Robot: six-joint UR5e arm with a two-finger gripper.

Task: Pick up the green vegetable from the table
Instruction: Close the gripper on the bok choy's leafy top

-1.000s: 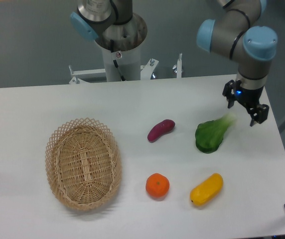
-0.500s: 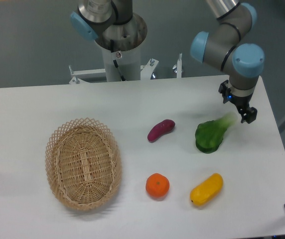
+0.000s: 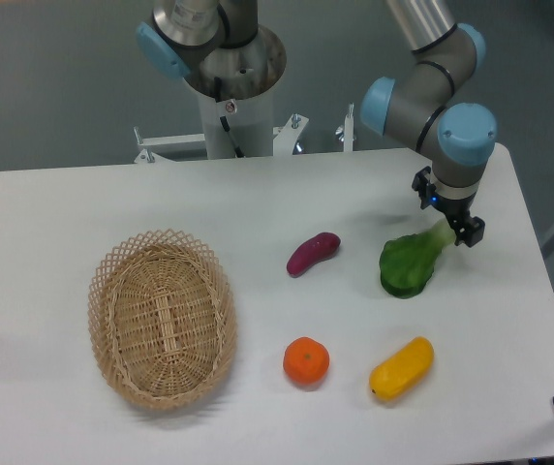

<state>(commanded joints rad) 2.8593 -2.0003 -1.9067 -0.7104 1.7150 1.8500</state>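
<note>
Grey floor fills the background behind a white table with rounded corners, and the arm's pale base column stands at the table's far edge. On the right half of the table lies the green vegetable, its dark leafy end toward the camera and its pale stem pointing up and to the right. The arm reaches down from the upper right, with blue caps on its joints, and its hand hangs right over the stem end of the vegetable. One dark finger shows to the right of the stem tip and the hand's body sits above and to the left of it, so the stem appears to lie between the fingers. Whether the fingers have closed on the stem or merely straddle it cannot be told from this view. The leaf rests on the table.

To the left of the vegetable, well apart from it, lies a purple sweet potato, tilted with its right end higher in the picture. Nearer the camera sit an orange and, to its right, a yellow oblong fruit. An oval wicker basket rests on the left side of the table, well apart from everything else.
</note>
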